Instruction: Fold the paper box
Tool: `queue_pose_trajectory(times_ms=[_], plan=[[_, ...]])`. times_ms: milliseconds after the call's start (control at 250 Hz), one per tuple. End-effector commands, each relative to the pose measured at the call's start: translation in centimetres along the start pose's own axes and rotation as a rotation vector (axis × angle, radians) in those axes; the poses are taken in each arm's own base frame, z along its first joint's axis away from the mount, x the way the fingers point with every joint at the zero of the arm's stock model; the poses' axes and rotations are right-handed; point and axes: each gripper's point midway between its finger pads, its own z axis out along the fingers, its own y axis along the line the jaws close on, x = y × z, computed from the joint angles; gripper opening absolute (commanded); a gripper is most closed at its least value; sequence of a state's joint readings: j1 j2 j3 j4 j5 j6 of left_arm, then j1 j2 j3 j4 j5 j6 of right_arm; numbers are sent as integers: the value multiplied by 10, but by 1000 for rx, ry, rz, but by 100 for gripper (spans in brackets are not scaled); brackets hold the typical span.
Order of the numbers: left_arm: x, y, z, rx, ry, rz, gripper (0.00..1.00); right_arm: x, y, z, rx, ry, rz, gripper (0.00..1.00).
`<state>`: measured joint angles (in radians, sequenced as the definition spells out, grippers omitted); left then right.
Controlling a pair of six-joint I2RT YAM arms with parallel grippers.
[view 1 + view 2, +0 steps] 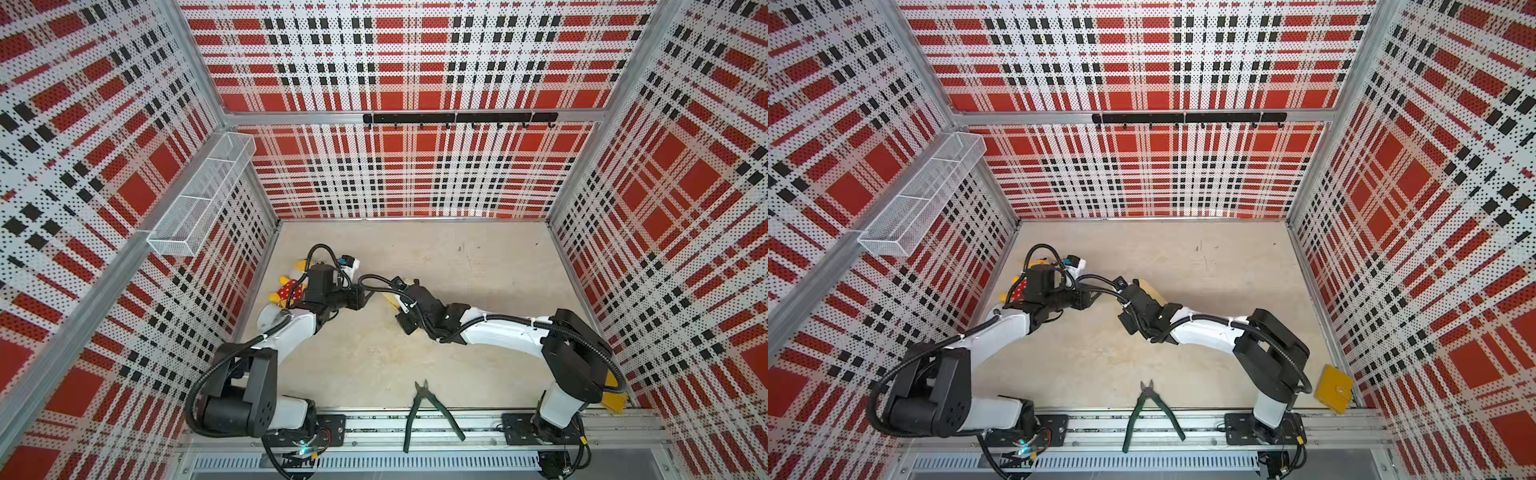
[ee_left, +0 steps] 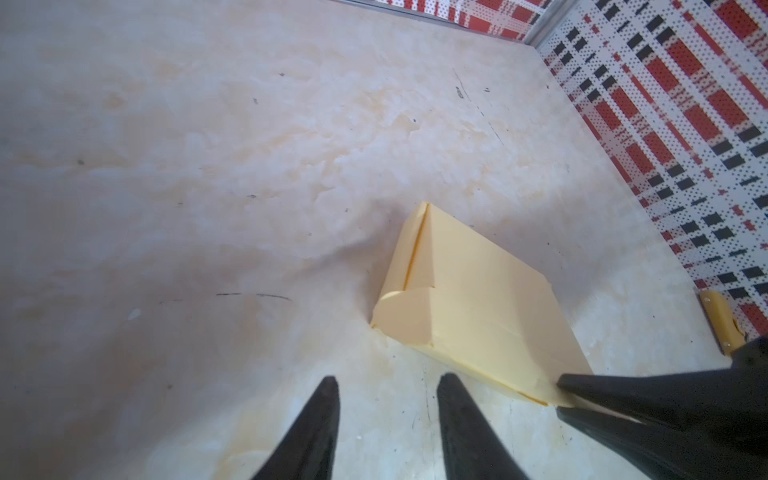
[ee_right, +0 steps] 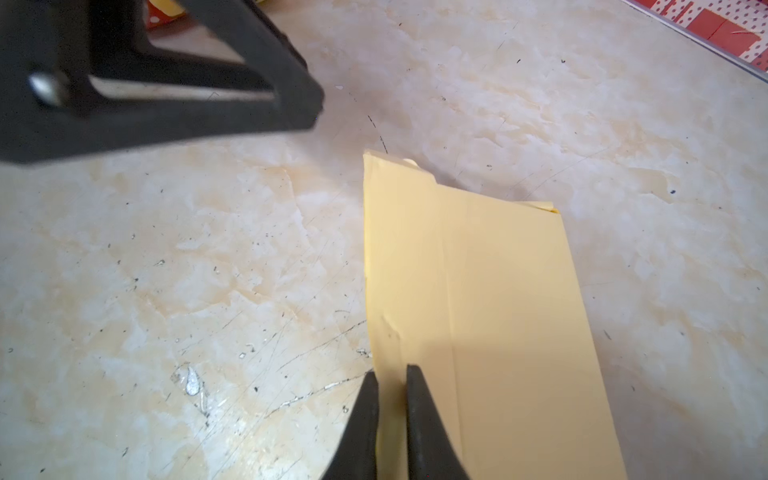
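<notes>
A pale yellow paper box (image 2: 469,299) lies folded nearly shut near the middle of the marbled table (image 2: 208,166). The right claw (image 3: 392,378) is clenched on one corner, probably pinning the box steady. The left claw (image 2: 388,380) hovers near the rounded end flap (image 2: 405,309), jaws apart and empty, seemingly ready to tuck it in.

Both top views: paper box (image 1: 1151,289) mostly hidden under the right arm (image 1: 498,328), only a pale sliver showing. Plush toy (image 1: 289,289), 9 o'clock on the tabletop (image 1: 478,270), half behind the left arm (image 1: 286,328). Mustard pouch (image 1: 615,401), 4 o'clock, beside the right arm's base. Right wrist view: paper box cut off by the frame edge.
</notes>
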<state>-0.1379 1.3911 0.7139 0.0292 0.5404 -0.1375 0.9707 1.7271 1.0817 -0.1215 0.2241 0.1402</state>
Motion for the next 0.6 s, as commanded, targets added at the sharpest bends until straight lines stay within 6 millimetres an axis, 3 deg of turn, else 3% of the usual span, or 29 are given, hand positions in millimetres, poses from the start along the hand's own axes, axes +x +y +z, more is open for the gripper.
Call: queue_pose_trajectory(times_ms=[0,104,252,596], plan=[[-33,-11,-3,20,-15,5,47,32,2,14,-17,81,-17,15],[-42,-27,11,60,48,47,53,39,2,16,-19,93,-19,16],[-39,-36,40,70,160,70,56,45,7,18,-51,100,-21,17],[-5,-32,86,88,340,32,56,55,10,19,-69,123,-25,23]])
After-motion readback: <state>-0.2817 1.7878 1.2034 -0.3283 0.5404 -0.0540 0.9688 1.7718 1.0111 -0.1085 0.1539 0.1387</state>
